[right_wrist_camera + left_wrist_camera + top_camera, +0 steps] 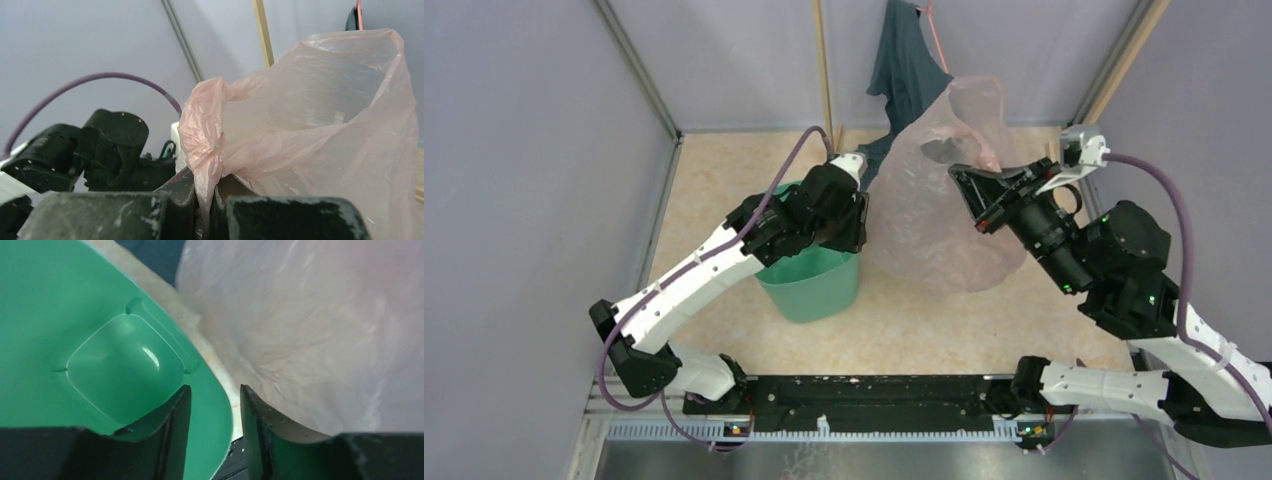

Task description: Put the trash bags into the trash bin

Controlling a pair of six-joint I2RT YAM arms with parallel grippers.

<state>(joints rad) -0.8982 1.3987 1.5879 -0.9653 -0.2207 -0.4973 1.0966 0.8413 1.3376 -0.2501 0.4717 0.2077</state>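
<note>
From the near left corner the left arm stretches forward, elbow low. The left pincer (pixel 215 392) hovers above the mint-green trash bin (pixel 809 285), which stands left of the bench's middle. Its jaws are part open with a gap showing, and hold nothing. Just beside the bin, toward the bench's middle, hangs the pale pink trash bag (pixel 934 225), puffed out. The right arm rises from the near right corner, elbow bent high and wrist turned leftward. The right pincer (pixel 210 195) is closed tight on a gathered fold of the bag's upper edge. I judge the bag should be lifted clear of the rim, carried over the opening and lowered bottom first, since soft film may drape outside. A dark teal garment (pixel 909 70) hangs at the far edge.
</note>
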